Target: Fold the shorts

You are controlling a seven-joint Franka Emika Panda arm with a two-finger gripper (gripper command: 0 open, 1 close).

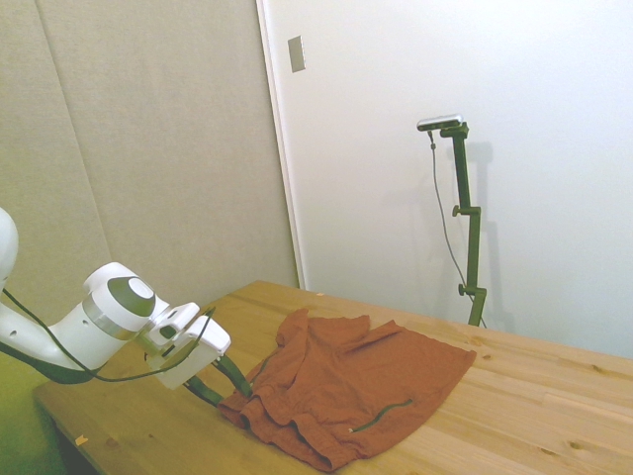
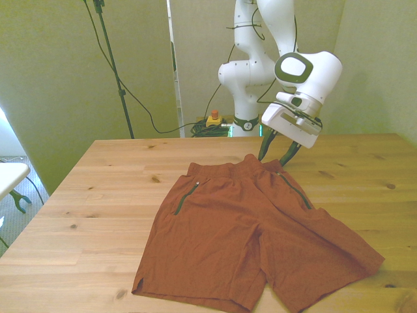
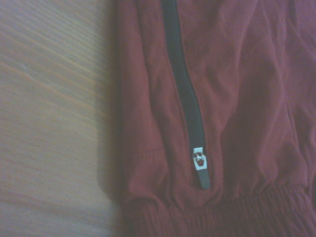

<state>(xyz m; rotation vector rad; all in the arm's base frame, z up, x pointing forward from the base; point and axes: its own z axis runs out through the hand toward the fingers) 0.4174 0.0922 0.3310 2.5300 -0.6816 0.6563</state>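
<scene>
The rust-orange shorts lie spread flat on the wooden table, waistband toward the far edge and both legs toward the near edge. A dark pocket zipper runs down the side at the front view's right. My gripper is open, tilted, with its dark fingertips down at the waistband corner on that side. In the side view the gripper meets the near edge of the shorts, where the fabric is bunched. The wrist view shows the shorts close up, with the zipper and its metal pull.
Bare table surrounds the shorts on every side. A white object sits off the table at the front view's left. Behind the far edge are cables and a small red button.
</scene>
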